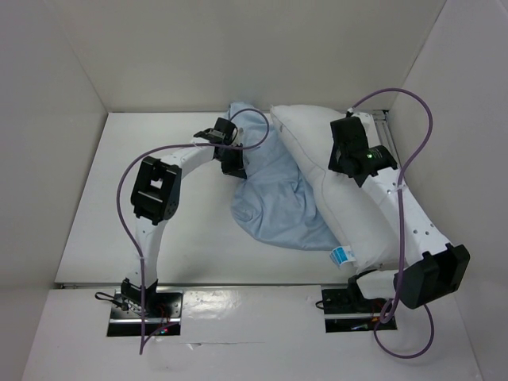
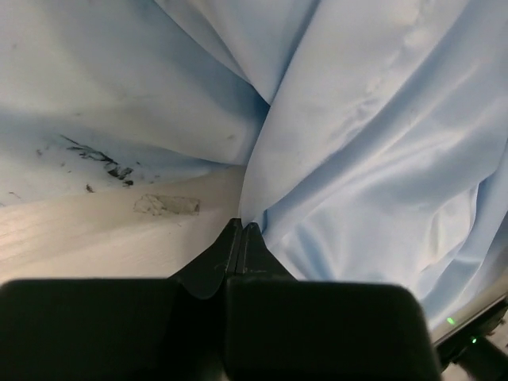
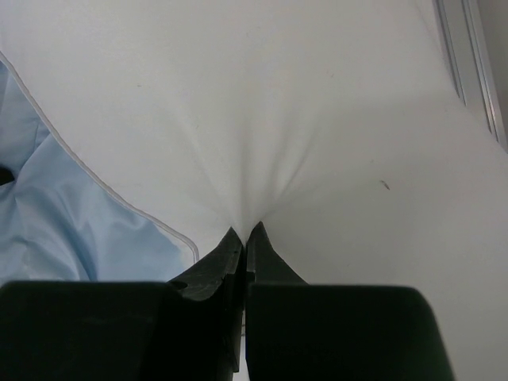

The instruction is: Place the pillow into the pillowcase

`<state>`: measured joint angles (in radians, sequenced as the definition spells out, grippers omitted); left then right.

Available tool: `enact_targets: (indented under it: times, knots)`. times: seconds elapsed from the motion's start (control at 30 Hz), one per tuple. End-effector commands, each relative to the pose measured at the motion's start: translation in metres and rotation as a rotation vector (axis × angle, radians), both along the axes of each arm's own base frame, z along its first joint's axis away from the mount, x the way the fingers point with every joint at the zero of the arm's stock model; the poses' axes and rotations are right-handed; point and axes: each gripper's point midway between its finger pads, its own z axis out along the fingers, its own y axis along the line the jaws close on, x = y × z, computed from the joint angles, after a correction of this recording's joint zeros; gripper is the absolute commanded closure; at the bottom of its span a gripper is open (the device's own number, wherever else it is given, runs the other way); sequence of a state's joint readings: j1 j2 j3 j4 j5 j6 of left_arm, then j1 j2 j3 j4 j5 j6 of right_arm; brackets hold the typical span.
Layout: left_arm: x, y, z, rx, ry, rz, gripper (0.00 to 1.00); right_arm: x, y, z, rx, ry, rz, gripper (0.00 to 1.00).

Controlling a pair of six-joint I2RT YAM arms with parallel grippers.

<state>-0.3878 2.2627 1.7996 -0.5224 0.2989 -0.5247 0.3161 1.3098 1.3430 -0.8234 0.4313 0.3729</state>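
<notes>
The white pillow point(image 1: 317, 151) lies at the right, from the far side down to its blue-and-white tag point(image 1: 341, 255) near the front. The light blue pillowcase point(image 1: 274, 202) lies crumpled left of it, partly under the pillow's edge. My left gripper point(image 1: 235, 168) is shut on the pillowcase's left edge point(image 2: 333, 159), holding a fold of it low over the table; its jaws meet at the fabric's edge point(image 2: 240, 226). My right gripper point(image 1: 343, 165) is shut on a pinch of the pillow's cover point(image 3: 262, 119), with creases running into the jaws point(image 3: 245, 230).
White walls close in the table point(image 1: 135, 198) at the left, back and right. A metal rail point(image 3: 468, 63) runs along the right wall beside the pillow. Purple cables point(image 1: 417, 151) loop over both arms.
</notes>
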Motion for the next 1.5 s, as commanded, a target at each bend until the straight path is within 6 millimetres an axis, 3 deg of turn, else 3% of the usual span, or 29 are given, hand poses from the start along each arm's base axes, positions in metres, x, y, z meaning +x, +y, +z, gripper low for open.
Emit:
enact_targets:
  times: [0.0, 0.1, 0.17, 0.23, 0.27, 0.33, 0.4, 0.5, 0.53, 0.63, 0.87, 1.1, 1.2, 1.33, 1.43, 1.47]
  knots:
    - [0.004, -0.011, 0.039, -0.065, -0.059, -0.032, 1.0, 0.011, 0.0, 0.062, 0.058, -0.207, -0.014, 1.0]
    - [0.009, -0.004, 0.072, -0.106, -0.107, -0.015, 1.0, 0.011, -0.005, 0.063, 0.052, -0.209, -0.03, 1.0]
    - [0.012, 0.004, 0.112, -0.136, -0.176, 0.009, 1.0, 0.011, -0.007, 0.067, 0.047, -0.22, -0.039, 1.0]
    - [0.016, 0.016, 0.138, -0.163, -0.219, 0.026, 1.0, 0.013, -0.009, 0.079, 0.048, -0.249, -0.051, 1.0]
    - [0.016, 0.021, 0.166, -0.181, -0.274, 0.032, 1.0, 0.013, -0.011, 0.083, 0.042, -0.26, -0.063, 1.0]
    - [0.016, 0.037, 0.192, -0.208, -0.318, 0.05, 1.0, 0.013, -0.017, 0.093, 0.029, -0.287, -0.092, 1.0]
    - [0.01, 0.05, 0.225, -0.228, -0.377, 0.064, 1.0, 0.012, -0.024, 0.113, 0.024, -0.343, -0.126, 1.0]
    - [0.0, 0.074, 0.252, -0.232, -0.429, 0.081, 1.0, 0.009, -0.03, 0.134, 0.03, -0.408, -0.155, 1.0]
    - [-0.002, 0.084, 0.254, -0.228, -0.435, 0.09, 1.0, 0.006, -0.035, 0.146, 0.037, -0.451, -0.162, 1.0]
    - [-0.017, 0.104, 0.26, -0.213, -0.441, 0.119, 1.0, 0.008, -0.029, 0.15, 0.064, -0.493, -0.129, 1.0]
    - [-0.031, 0.162, 0.263, -0.16, -0.46, 0.248, 1.0, 0.028, 0.016, 0.086, 0.176, -0.398, 0.049, 1.0]
    - [-0.034, 0.198, 0.284, -0.162, -0.499, 0.331, 1.0, 0.023, 0.064, 0.023, 0.205, -0.25, 0.189, 1.0]
    - [-0.035, 0.209, 0.296, -0.164, -0.52, 0.363, 1.0, 0.017, 0.084, -0.015, 0.174, -0.156, 0.234, 1.0]
    - [-0.039, 0.221, 0.316, -0.18, -0.564, 0.385, 1.0, 0.014, 0.079, -0.07, 0.037, -0.032, 0.197, 1.0]
    - [-0.043, 0.225, 0.329, -0.195, -0.583, 0.393, 1.0, 0.016, 0.038, -0.097, -0.147, 0.041, 0.016, 1.0]
    - [-0.043, 0.228, 0.333, -0.2, -0.592, 0.394, 1.0, 0.02, 0.023, -0.088, -0.224, 0.019, -0.052, 1.0]
